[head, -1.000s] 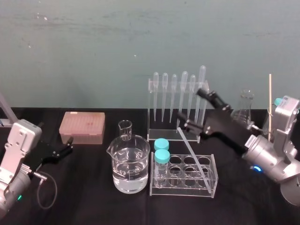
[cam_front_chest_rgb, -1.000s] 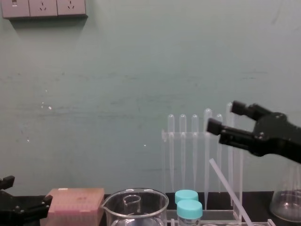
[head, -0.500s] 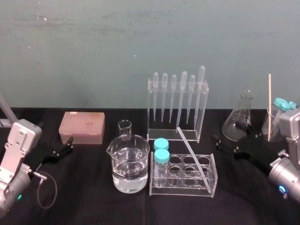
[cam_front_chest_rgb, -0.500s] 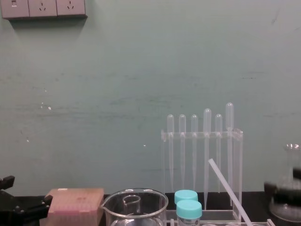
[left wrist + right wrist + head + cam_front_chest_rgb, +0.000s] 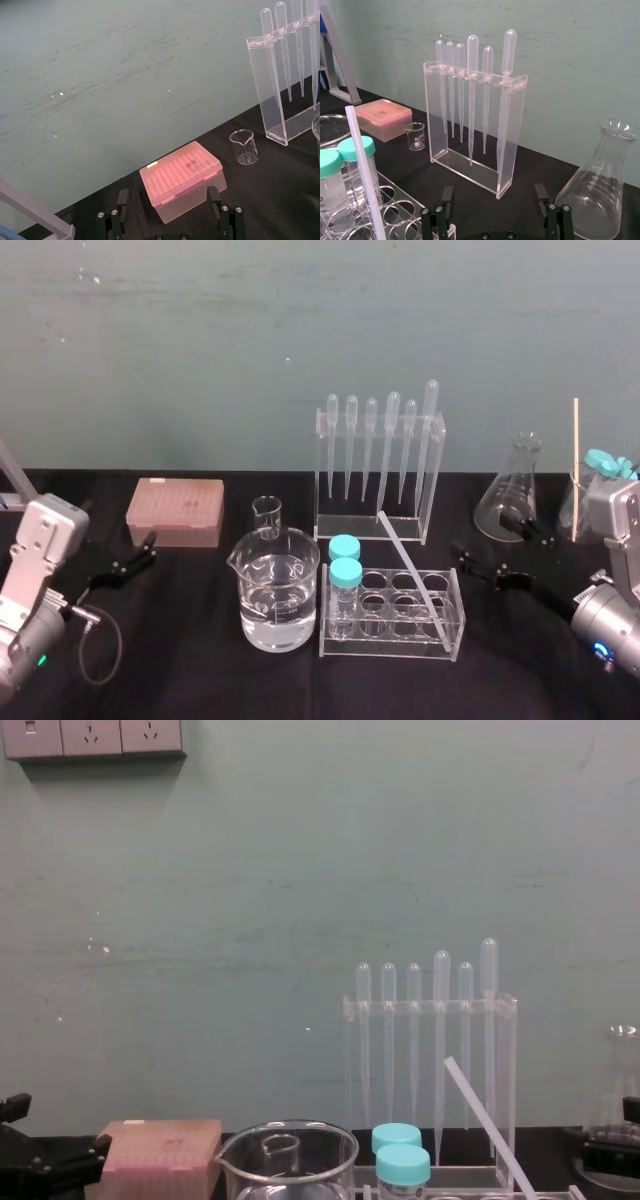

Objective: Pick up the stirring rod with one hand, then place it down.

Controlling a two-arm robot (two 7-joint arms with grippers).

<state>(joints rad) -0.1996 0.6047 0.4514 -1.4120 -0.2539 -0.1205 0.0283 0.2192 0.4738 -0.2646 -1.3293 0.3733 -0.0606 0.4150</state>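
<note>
Whitish stirring rod (image 5: 410, 562) leans in rack (image 5: 392, 646); right gripper (image 5: 481, 538) jaws apart.

Stirring rod (image 5: 410, 560): smooth, translucent, whitish. Tube rack (image 5: 390, 648) and pipette stand (image 5: 432, 490): clear, glossy plastic. Beaker (image 5: 278, 585) and flask (image 5: 510, 500): clear, glossy glass. Tip box (image 5: 175, 510): frosted pink plastic. Vial caps (image 5: 345, 573): matt teal plastic. Table cover (image 5: 180, 640): matt black cloth. Wall (image 5: 200, 340): matt green, scuffed.

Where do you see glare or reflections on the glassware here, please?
Head view: bright highlights on the water-filled beaker and conical flask; left gripper by the tip box and right gripper by the flask look matte. Right wrist view: the flask's rim shines and the pipette rack's edges glow.
</note>
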